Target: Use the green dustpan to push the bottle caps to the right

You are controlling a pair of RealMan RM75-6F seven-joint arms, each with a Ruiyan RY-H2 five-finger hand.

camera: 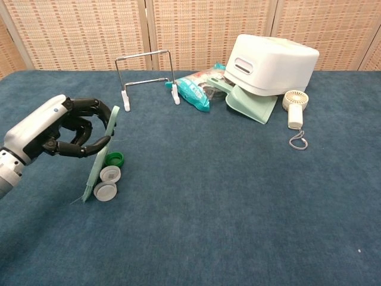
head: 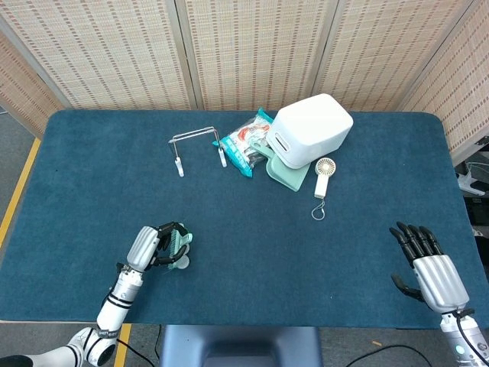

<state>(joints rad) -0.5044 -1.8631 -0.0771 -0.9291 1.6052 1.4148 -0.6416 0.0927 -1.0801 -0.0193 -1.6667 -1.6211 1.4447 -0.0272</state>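
Note:
My left hand [camera: 56,128] [head: 153,246] grips a pale green flat brush [camera: 101,152] near its top. The brush leans with its top to the right, and its lower edge stands on the cloth just left of the bottle caps. A green cap [camera: 114,159] and two white caps [camera: 109,174] [camera: 105,191] lie in a short row touching the brush; in the head view the caps [head: 182,262] are partly hidden by the hand. The green dustpan [camera: 253,104] [head: 289,172] lies at the back, partly under a white box. My right hand [head: 424,264] hovers open at the near right.
A white box [camera: 271,56], a snack bag [camera: 196,86], a wire stand [camera: 174,90] and a small hand fan [camera: 294,107] stand along the back. The blue cloth [camera: 226,196] covers the table [head: 53,153].

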